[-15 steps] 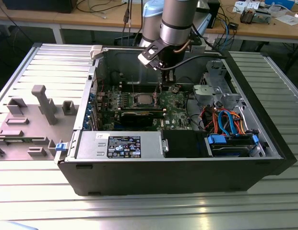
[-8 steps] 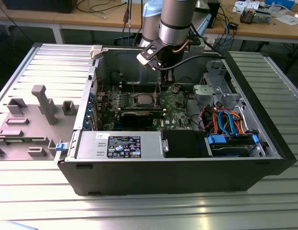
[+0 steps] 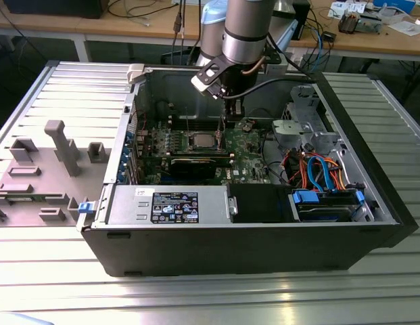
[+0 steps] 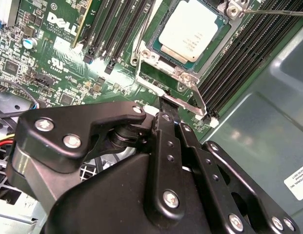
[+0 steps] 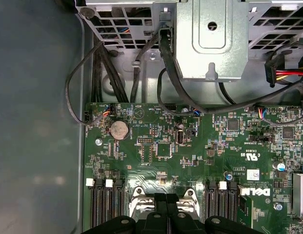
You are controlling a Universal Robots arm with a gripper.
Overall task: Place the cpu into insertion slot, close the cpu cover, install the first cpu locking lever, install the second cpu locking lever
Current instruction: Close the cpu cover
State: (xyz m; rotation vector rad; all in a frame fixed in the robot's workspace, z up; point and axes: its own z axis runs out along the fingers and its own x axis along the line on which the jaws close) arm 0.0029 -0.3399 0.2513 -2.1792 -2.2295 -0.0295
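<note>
Exterior view: bright, even overhead room light, with pale sheen streaks on the ribbed metal table along its near edge; the computer case is dimmer inside and its near outer wall lies in shade. Second wrist view: white glare on the cpu top, a washed-out patch on the green motherboard beside it, and soft highlights on the black gripper housing. First wrist view: board evenly lit, bare case panel dull grey-blue, black cables casting faint shadows.

cpu apparently in insertion slot
</note>
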